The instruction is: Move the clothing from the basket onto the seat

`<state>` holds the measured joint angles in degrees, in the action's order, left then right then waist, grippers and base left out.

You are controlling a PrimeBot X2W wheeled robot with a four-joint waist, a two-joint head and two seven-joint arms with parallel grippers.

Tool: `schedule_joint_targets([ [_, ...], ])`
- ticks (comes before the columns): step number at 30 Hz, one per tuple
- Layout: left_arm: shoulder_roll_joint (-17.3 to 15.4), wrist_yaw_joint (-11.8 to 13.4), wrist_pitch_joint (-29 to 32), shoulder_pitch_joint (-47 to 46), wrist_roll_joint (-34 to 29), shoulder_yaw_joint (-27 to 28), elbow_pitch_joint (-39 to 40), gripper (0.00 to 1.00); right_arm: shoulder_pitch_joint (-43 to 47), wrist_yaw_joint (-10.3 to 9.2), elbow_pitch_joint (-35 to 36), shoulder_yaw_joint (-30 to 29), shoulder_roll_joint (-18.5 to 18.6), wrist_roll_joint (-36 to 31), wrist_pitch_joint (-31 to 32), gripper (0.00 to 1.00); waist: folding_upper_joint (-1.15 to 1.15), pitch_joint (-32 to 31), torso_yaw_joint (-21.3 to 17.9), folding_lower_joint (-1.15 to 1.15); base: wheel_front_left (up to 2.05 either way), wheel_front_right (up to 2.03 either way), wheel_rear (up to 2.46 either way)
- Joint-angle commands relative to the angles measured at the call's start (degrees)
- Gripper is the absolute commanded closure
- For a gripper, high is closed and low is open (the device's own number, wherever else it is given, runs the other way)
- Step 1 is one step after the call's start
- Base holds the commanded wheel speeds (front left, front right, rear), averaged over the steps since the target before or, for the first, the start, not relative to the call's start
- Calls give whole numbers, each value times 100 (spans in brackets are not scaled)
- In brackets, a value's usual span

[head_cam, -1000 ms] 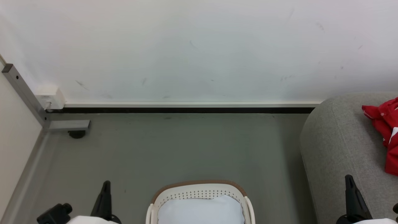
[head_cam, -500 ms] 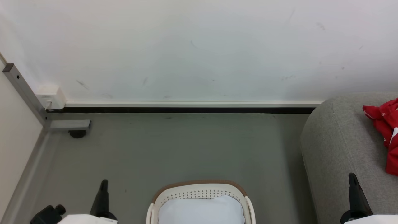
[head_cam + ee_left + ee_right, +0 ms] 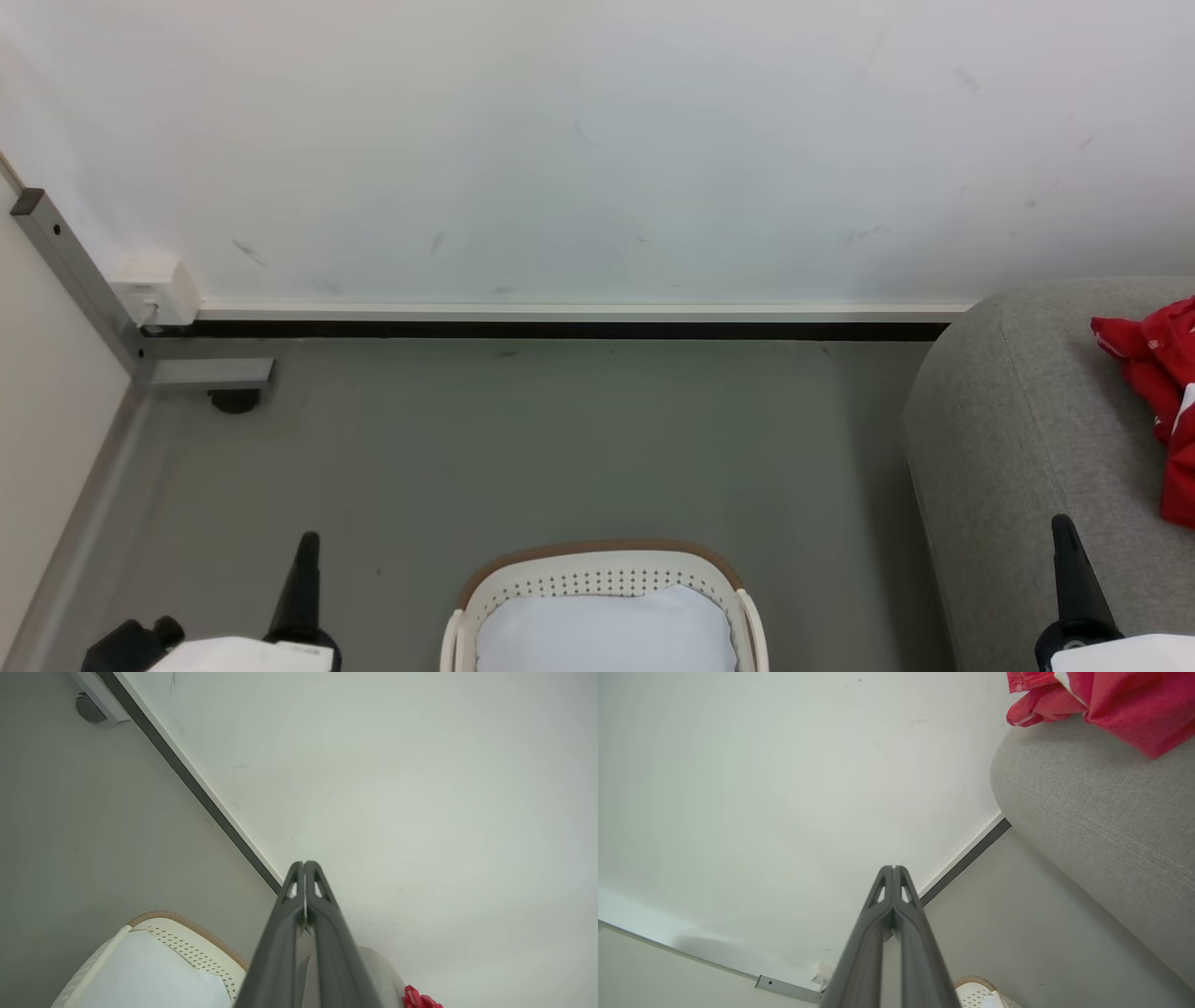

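Both pairs of fingers are pressed fully together, no gap between them and nothing in their grip. On my left gripper (image 3: 304, 864) the two dark fingers meet along a thin line and point into open air toward the white wall (image 3: 420, 788). On my right gripper (image 3: 893, 868) they meet the same way and likewise touch nothing. Just to the right of the left fingers, between the two grippers, stands one basket (image 3: 597, 553), cream-white with perforated walls and a brown rim band. Inside it I count one pale flat pad (image 3: 602, 635). Behind the right fingers, reaching to both sides of them, rises one seat (image 3: 1087, 812), a light-grey woven sofa with a rounded corner and a stitched seam. The fingers stand near its side, apart from it. The clothing (image 3: 1153, 359) lies on top of that seat, beyond and to the right of the right fingertips and well apart from them. It is one crumpled heap of bright red fabric with a white stripe showing in it. I cannot tell how many garments make it up, since it runs off the edge of my head view. Farther out, past the left fingertips, the grey floor (image 3: 560, 448) reaches the wall, where one grey metal bar (image 3: 210, 373) and one small white box (image 3: 154, 289) sit in the corner.
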<state>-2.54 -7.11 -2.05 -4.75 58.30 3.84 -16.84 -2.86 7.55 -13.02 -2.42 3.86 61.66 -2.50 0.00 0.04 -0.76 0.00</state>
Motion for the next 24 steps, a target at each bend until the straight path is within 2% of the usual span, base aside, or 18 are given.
schedule_joint_targets([
  [1, -38, -27, 28, -117, 152, 40, 75, 100, -128, -5, 29, -45, 21, 168, 38, 100, 0, 0, 1, 0, 0, 0, 0],
  [24, -46, -40, 375, -143, 1485, 142, 167, 100, -227, -7, -29, -184, -15, 1372, 387, 100, 0, 4, 27, 0, 0, 0, 0],
])
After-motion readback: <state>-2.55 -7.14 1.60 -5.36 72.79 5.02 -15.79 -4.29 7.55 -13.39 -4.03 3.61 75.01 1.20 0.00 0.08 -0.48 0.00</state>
